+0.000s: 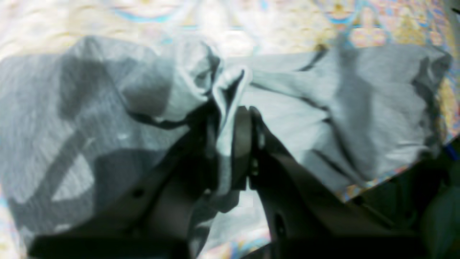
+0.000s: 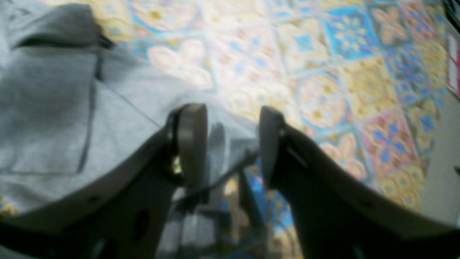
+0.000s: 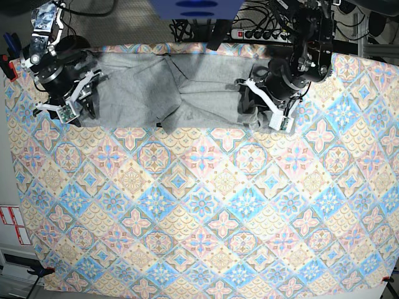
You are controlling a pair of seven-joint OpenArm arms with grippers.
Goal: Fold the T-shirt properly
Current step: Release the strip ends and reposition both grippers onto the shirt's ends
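Lying crumpled along far table point(image 3: 199, 205) edge: T-shirt point(image 3: 156, 93), soft, light, limp; sag expected when lifted. Left pincer point(image 1: 230, 144) clamped on bunched fold. Right pincer point(image 2: 230, 144) gaping over hem edge, nothing held. Hem corners judged best hold.

We find no legible text, label or number in any view; the red-and-white stickers point(image 3: 14, 225) at the base view's left edge are too small to read.
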